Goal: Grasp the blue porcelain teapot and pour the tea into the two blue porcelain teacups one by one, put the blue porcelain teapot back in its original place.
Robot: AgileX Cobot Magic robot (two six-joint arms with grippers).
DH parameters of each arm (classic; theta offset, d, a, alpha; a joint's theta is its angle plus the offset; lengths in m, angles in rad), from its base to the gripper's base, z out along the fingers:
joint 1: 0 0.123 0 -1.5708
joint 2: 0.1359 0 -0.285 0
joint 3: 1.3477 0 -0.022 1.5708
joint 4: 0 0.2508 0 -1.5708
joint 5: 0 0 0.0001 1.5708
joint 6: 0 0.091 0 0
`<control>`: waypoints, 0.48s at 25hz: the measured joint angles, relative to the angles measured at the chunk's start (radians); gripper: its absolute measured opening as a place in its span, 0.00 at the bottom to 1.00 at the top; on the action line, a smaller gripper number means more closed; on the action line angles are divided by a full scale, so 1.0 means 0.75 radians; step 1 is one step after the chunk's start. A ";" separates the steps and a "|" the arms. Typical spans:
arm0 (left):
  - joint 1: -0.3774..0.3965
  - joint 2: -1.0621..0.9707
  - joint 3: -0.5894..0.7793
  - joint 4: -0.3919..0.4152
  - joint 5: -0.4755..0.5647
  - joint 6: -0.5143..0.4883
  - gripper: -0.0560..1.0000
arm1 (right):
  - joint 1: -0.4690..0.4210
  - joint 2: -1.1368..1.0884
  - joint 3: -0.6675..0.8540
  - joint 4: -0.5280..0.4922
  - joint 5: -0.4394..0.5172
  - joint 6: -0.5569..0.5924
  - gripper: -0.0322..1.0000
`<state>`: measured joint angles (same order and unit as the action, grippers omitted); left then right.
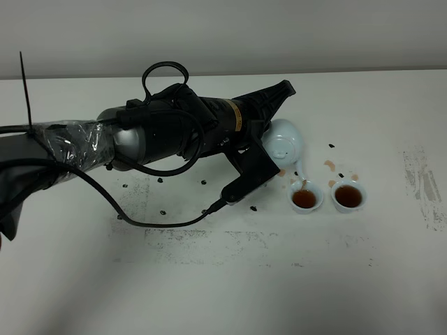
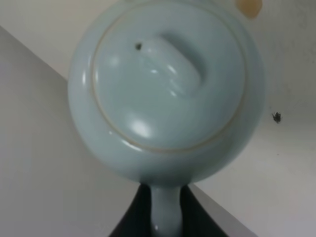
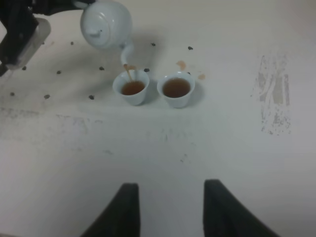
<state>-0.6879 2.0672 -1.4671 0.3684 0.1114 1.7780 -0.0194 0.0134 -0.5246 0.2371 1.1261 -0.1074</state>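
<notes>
The blue porcelain teapot (image 1: 286, 142) hangs tilted above the table, its spout down over the left teacup (image 1: 306, 198). A thin stream of tea runs from the spout into that cup (image 3: 131, 88). The right teacup (image 1: 348, 196) stands beside it and holds brown tea too (image 3: 176, 89). My left gripper (image 1: 269, 132) is shut on the teapot's handle (image 2: 165, 212), with black fingers (image 2: 131, 219) on either side of it. The lid and its knob (image 2: 173, 64) fill the left wrist view. My right gripper (image 3: 171, 183) hovers high, well short of the cups, fingers apart and empty.
The white table (image 1: 223, 279) carries scattered black specks (image 1: 162, 212) and a few brown tea stains (image 1: 328, 165) near the cups. Grey scuff marks (image 1: 422, 185) lie to the right. A black cable (image 1: 140, 216) from the left arm droops over the table's middle.
</notes>
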 joint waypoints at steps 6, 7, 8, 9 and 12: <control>0.000 0.000 0.000 0.000 0.000 0.001 0.09 | 0.000 0.000 0.000 0.000 0.000 0.000 0.32; 0.000 0.000 0.000 0.000 0.000 0.001 0.09 | 0.000 0.000 0.000 0.000 0.000 0.000 0.32; 0.000 0.000 0.000 0.000 0.000 0.001 0.09 | 0.000 0.000 0.000 0.000 0.000 0.000 0.32; 0.000 0.000 0.000 0.000 0.000 0.001 0.09 | 0.000 0.000 0.000 0.000 0.000 0.000 0.32; 0.000 0.000 0.000 0.000 0.000 0.003 0.09 | 0.000 0.000 0.000 0.000 0.000 0.000 0.32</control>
<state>-0.6879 2.0672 -1.4671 0.3684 0.1114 1.7802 -0.0194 0.0134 -0.5246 0.2371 1.1261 -0.1074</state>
